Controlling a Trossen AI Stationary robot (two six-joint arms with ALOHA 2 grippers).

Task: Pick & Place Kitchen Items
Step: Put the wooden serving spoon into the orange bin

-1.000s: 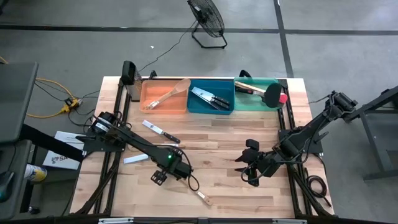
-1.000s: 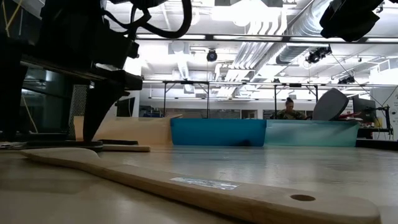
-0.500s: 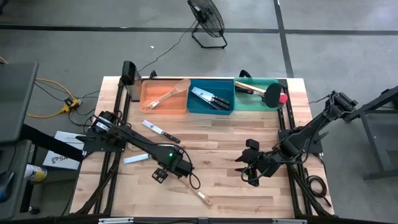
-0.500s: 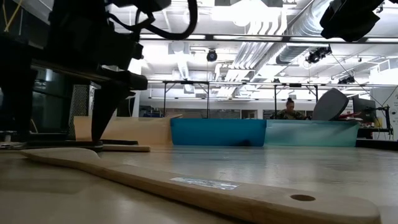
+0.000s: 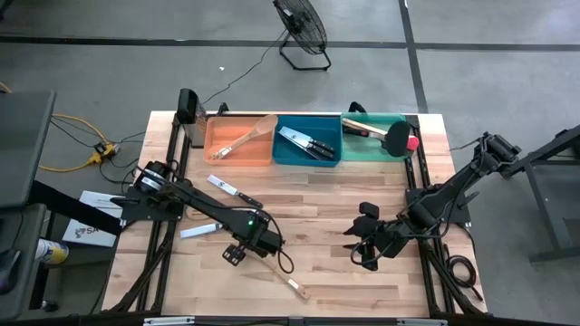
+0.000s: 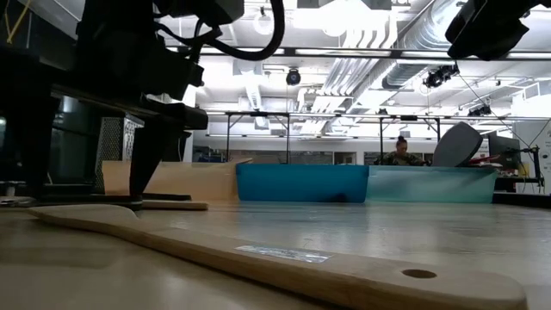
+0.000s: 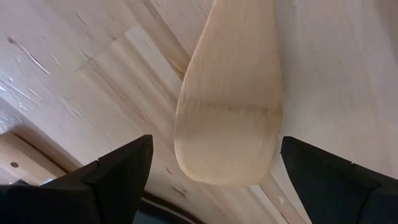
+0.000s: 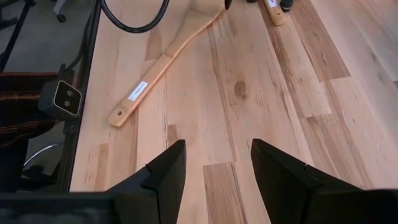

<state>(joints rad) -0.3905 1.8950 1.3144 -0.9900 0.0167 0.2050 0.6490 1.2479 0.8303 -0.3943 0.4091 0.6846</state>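
High view is showing bins [image 5: 307, 158] along the far edge already holding several utensils, while the left gripper [image 5: 237, 253], fingers spread, is straddling the wooden spatula [image 7: 231, 118] near-centre, knife [image 5: 233, 191] remaining; right gripper [image 5: 361, 244] is idling part-open, empty.

Left pincer [image 7: 214, 165] low, fingers apart.

Overhead looks straight down; low view (table-level) shares the wooden spatula [image 6: 284, 258].

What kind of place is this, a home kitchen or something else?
Probably a lab or workshop, not a kitchen: a wooden table on bare concrete floor, a floor fan, exposed ceiling ducts, and a person at a desk beyond.
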